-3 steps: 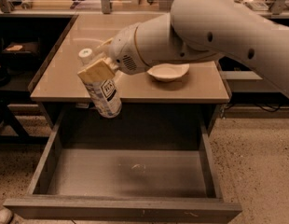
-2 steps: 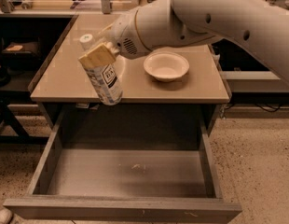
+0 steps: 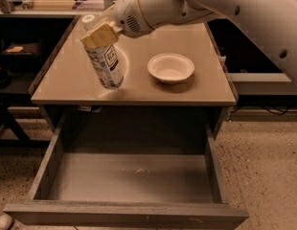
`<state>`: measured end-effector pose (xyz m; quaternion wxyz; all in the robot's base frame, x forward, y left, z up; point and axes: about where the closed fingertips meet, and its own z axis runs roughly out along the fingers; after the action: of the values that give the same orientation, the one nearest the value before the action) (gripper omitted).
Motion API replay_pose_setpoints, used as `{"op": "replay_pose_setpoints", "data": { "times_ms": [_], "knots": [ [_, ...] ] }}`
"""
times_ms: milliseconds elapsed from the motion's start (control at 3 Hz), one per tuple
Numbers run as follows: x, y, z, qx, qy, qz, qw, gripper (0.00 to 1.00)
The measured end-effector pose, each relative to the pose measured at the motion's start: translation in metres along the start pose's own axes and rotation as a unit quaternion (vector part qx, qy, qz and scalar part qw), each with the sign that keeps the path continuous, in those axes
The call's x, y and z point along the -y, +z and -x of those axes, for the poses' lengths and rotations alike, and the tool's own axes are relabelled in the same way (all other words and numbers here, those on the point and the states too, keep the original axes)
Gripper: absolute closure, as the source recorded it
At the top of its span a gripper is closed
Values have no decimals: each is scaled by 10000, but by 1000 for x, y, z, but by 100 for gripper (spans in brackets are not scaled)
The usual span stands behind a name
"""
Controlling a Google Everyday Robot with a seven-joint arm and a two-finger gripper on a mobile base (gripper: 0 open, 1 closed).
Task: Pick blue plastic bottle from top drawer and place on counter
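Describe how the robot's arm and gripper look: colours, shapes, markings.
The arm is a thick, smooth, off-white tube with small dark round holes along its side. Its bulbous wrist housing carries a patch of dark vent slots. The gripper, above the counter's left side and shut on the bottle, has blocky pale yellow fingers. No cables show.
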<state>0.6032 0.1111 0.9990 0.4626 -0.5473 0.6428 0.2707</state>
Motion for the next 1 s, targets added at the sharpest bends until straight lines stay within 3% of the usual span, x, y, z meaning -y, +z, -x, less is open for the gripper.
{"op": "replay_pose_setpoints", "data": {
  "times_ms": [667,1000],
  "knots": [
    [44,24,4,704,234,508,9960,100],
    [60,35,-2,817,423,703,9933,100]
  ]
}}
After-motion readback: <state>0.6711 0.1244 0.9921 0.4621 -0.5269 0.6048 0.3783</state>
